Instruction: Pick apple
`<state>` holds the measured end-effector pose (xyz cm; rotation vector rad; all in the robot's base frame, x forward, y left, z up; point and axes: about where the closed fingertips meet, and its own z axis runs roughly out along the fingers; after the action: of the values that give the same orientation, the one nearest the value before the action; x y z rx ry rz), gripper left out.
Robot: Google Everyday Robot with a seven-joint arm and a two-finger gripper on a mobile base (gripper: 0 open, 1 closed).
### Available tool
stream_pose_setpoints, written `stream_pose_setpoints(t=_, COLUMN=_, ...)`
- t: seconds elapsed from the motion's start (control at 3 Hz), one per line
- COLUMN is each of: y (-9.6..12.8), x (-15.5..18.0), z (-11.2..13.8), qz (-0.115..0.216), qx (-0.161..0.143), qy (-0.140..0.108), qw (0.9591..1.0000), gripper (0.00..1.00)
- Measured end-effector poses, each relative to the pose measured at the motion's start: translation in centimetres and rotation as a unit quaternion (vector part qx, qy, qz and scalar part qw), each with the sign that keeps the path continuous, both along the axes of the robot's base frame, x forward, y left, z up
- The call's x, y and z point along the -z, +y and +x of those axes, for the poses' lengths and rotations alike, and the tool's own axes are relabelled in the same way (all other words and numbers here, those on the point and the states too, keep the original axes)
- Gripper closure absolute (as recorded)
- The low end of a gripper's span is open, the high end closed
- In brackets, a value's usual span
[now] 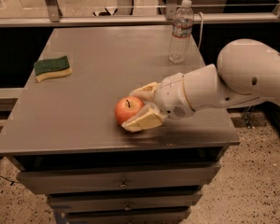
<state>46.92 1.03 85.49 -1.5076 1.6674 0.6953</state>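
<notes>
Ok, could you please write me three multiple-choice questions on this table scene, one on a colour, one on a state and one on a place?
1. The sponge is: A blue; B green over yellow; C all white.
2. The water bottle: A lies on its side; B stands upright, capped; C stands uncapped.
3. The pincer is: A at the apple, near the table's front edge; B over the sponge; C beside the bottle.
Answers: B, green top with yellow underside; B, vertical with its white cap on; A, the arm ends at the apple.
</notes>
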Motion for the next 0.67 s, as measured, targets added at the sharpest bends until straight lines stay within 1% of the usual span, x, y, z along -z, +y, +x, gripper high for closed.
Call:
stream_pose_setpoints(t=0.33, y=-0.7, x=-1.7, z=1.0, qz=0.002, qx=0.014, qy=-0.006, qw=0.9999, gripper=0.87)
stream_pose_setpoints(t=0.67, y=-2.4, x=-5.6, z=3.3, qz=0.006, qx=0.039, qy=-0.027, qw=0.9989, gripper=1.00)
